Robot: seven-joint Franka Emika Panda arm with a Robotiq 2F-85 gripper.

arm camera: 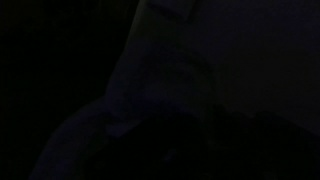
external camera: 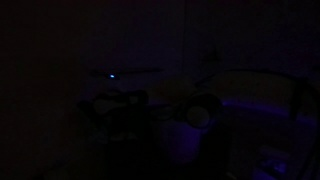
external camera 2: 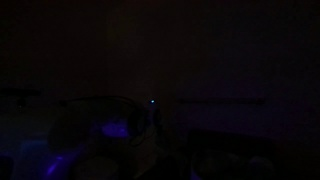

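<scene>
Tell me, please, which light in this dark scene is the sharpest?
The tiny bluish dot, in both exterior views; the only other light is a broad, dim purple glow lower down.

We are looking into a very dark room. In an exterior view a tiny bright dot is shining left of the middle, and a soft blue glow is spreading low on the right side. A pale lump is showing near that glow, but we are not able to tell what it is. In an exterior view a tiny bright dot is shining too, and a blue glow is lying below it. The wrist view is showing only black with faint shapes that we are not able to name.
</scene>
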